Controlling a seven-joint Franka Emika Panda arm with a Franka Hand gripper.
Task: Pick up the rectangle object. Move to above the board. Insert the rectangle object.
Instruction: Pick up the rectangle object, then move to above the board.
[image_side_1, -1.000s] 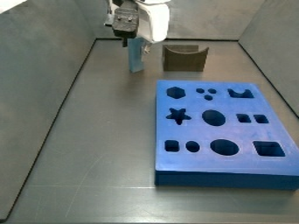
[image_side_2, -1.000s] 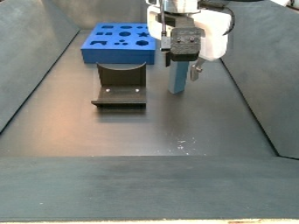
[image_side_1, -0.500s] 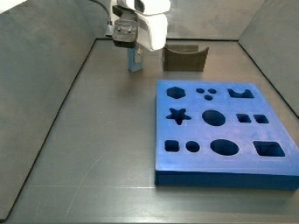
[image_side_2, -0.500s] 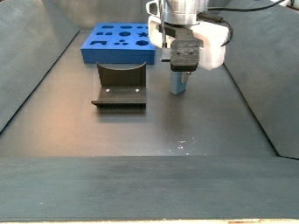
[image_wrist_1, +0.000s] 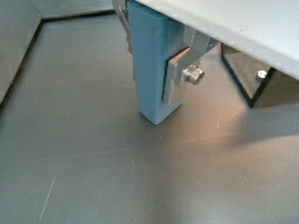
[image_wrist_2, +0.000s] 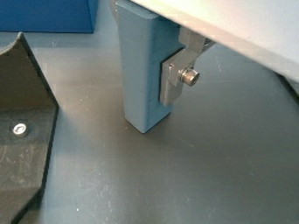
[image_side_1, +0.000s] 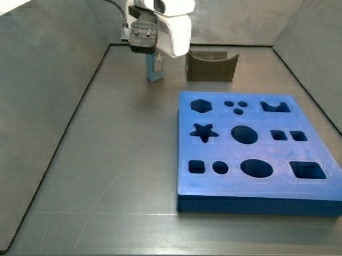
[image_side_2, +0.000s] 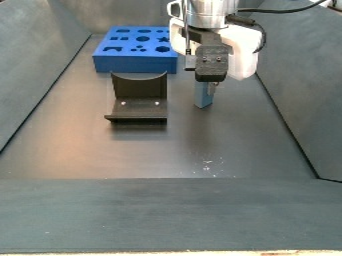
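The rectangle object (image_wrist_1: 149, 52), a slim pale-blue block, stands upright on the dark floor. It shows in both wrist views (image_wrist_2: 140, 61) and in both side views (image_side_1: 154, 72) (image_side_2: 203, 96). My gripper (image_side_1: 154, 62) is down over its upper part, and it also shows in a side view (image_side_2: 203, 84). A silver finger (image_wrist_1: 176, 77) lies flat against the block's side, as a wrist view also shows (image_wrist_2: 172, 80); the jaws are shut on the block. The board (image_side_1: 267, 152), a thick bright-blue slab with shaped holes, lies apart from the gripper (image_side_2: 134, 66).
A dark brown U-shaped holder (image_side_1: 210, 66) stands close beside the block. It shows in both wrist views (image_wrist_2: 17, 131) (image_wrist_1: 263, 79). Grey walls enclose the floor on both sides.
Since one second ago my gripper has come down over the block, covering more of it. The jaws have shut on the block over the last half second.
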